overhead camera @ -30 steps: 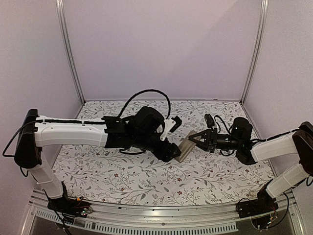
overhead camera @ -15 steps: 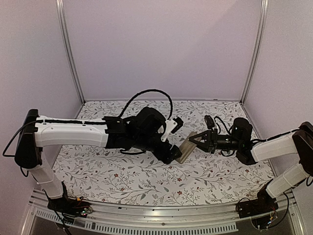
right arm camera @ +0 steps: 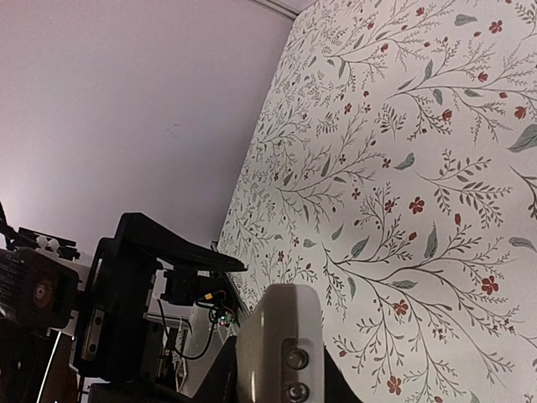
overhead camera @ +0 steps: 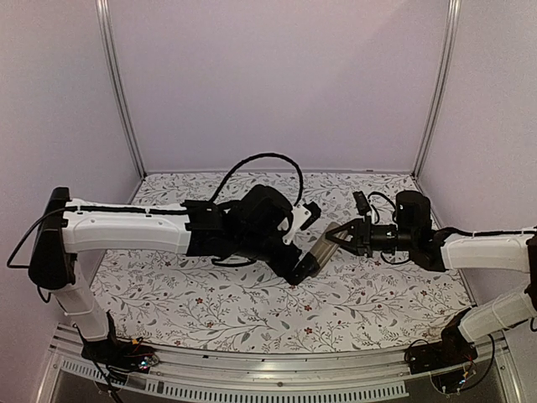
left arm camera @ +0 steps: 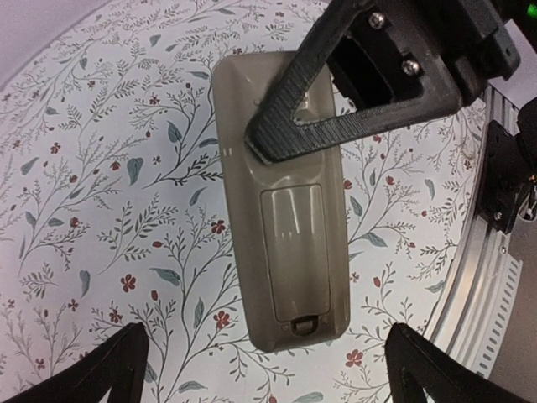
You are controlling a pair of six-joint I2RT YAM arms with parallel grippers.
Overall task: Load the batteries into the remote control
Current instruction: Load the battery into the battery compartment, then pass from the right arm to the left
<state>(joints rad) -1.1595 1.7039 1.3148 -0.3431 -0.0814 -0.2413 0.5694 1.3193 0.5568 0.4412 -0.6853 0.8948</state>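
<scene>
Matt beige plastic remote control (left arm camera: 289,227), ridged black plastic fingers (left arm camera: 336,126)

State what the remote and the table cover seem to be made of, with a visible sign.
Remote: likely moulded plastic, matt grey-beige; smooth rounded shell with a clip-in door seam. Table cover: probably printed cloth or vinyl, matt floral pattern; which one cannot be told.

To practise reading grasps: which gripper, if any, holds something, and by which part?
The right gripper holds the remote control by the end away from its battery cover; the left gripper is open, holding nothing.
</scene>
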